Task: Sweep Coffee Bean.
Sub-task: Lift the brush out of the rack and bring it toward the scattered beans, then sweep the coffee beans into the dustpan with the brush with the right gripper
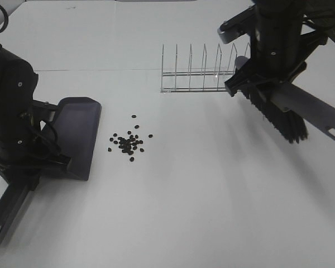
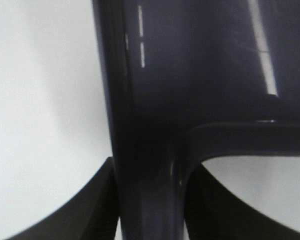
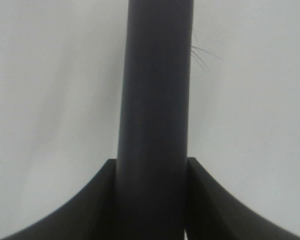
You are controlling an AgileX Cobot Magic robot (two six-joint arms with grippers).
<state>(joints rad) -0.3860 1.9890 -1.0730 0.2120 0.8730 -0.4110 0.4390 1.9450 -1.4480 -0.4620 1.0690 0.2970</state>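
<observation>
A loose cluster of dark coffee beans [image 1: 128,142] lies on the white table near the middle. Left of it sits the grey dustpan [image 1: 77,134], its open lip facing the beans. My left gripper [image 1: 42,153] is shut on the dustpan's handle [image 2: 150,200], and both fingers [image 2: 97,210] press against it. At the right, my right gripper [image 1: 257,84] is shut on the grey brush handle [image 3: 155,125]. The brush [image 1: 279,120] hangs above the table, bristles down, well right of the beans.
A wire dish rack [image 1: 198,72] stands at the back, just left of the right arm. The dustpan's long handle end [image 1: 5,220] reaches toward the front left edge.
</observation>
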